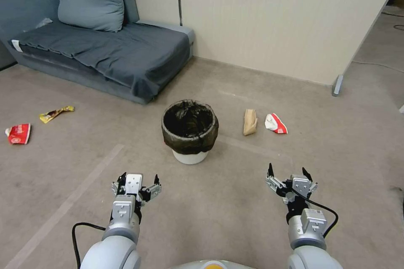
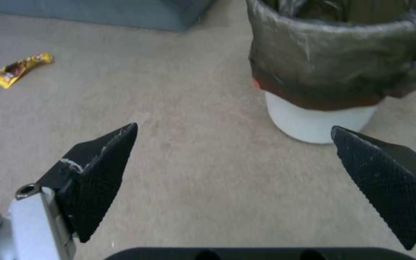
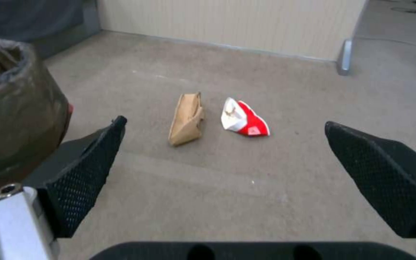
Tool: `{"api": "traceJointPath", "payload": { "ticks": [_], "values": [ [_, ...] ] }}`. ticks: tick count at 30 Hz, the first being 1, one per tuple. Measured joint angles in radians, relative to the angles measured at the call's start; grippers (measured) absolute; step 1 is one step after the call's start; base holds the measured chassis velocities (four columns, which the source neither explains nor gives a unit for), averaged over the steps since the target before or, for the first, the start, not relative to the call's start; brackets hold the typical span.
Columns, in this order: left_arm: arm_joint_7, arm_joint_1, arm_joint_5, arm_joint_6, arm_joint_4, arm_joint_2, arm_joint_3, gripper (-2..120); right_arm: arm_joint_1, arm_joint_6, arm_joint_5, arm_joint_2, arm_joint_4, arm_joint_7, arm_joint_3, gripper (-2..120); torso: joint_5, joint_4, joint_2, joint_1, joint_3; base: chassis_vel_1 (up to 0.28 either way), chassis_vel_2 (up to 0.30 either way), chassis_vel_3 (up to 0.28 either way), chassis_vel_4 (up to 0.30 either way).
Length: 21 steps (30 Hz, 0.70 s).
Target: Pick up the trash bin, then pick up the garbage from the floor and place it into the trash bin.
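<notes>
While one trash bin [image 1: 190, 132] stands upright, four garbage pieces [image 1: 250, 122] litter the floor [image 1: 235, 201].

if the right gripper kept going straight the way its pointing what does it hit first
Probably the brown paper bag on the floor; the red-and-white packet lies just beside it. The open right gripper has bare carpet before that, though depth is uncertain.

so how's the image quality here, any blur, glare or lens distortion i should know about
Head view: sharp, even soft light, no glare; wide-angle bending shows in the slanted wall edges; the trash bin casts only a faint shadow. Left wrist view: soft overall, the bin's liner smeared, the left gripper fingertips crisper. Right wrist view: slightly soft, the brown paper bag readable.
</notes>
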State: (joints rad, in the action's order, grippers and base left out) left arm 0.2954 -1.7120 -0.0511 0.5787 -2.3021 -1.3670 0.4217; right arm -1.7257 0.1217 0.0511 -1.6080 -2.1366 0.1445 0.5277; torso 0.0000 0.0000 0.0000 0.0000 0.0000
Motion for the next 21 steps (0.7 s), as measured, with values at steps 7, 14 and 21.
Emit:
{"api": "traceJointPath", "payload": {
  "ticks": [7, 14, 21],
  "values": [
    [0.002, 0.002, -0.004, 0.000, 0.000, 0.000, 0.001, 100, 0.001, -0.002, 0.000, 0.000, 0.005, 0.000, 0.000, 100, 0.0000, -0.0001, 0.000, 0.000, 0.000, -0.150, 0.159, 0.154, -0.150],
    [0.004, 0.002, -0.005, 0.002, 0.000, -0.001, 0.002, 100, 0.001, -0.003, 0.000, 0.000, 0.011, -0.001, 0.000, 100, 0.0001, 0.0000, 0.000, 0.000, 0.000, -0.144, 0.148, 0.150, -0.141],
    [0.006, 0.005, -0.006, 0.002, 0.000, -0.003, 0.003, 100, 0.002, -0.009, -0.002, 0.000, 0.013, -0.004, 0.000, 100, 0.0000, -0.0001, 0.000, 0.000, 0.000, -0.149, 0.152, 0.143, -0.156]
  ]
}}
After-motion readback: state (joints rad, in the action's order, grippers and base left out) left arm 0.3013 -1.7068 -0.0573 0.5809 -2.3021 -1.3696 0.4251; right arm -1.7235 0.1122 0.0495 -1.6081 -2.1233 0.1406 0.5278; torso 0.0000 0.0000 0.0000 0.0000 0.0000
